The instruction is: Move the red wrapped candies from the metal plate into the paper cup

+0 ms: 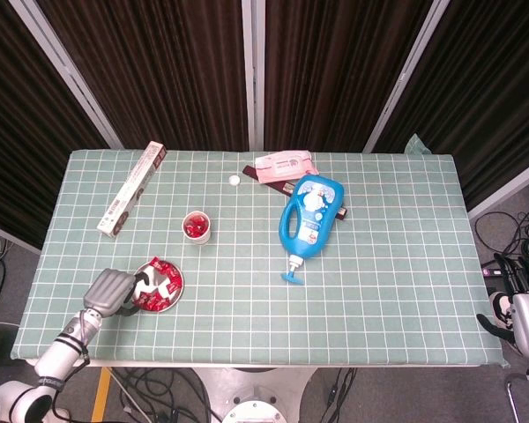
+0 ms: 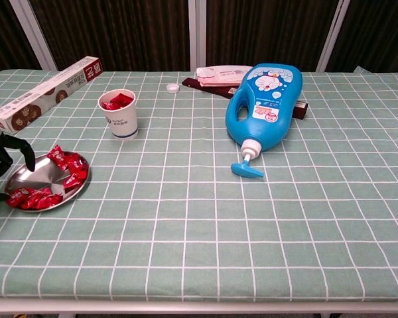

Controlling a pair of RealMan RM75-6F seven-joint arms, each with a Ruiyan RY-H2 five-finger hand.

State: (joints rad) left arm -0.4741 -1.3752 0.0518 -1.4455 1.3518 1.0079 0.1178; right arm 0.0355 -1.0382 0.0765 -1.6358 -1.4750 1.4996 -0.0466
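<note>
The left hand (image 1: 113,290) hovers at the near-left edge of the metal plate (image 2: 32,173), its dark fingers (image 2: 21,149) spread and curled down over the rim, holding nothing. The red wrapped candies (image 2: 65,167) lie in the plate just beyond and beside those fingertips, heaped along its far and near sides. The paper cup (image 1: 197,226), already holding some red candies, stands on the counter (image 1: 397,256) farther out from the hand, past the plate. The right hand (image 1: 527,319) sits off the counter's far right edge; whether its fingers are apart cannot be told.
</note>
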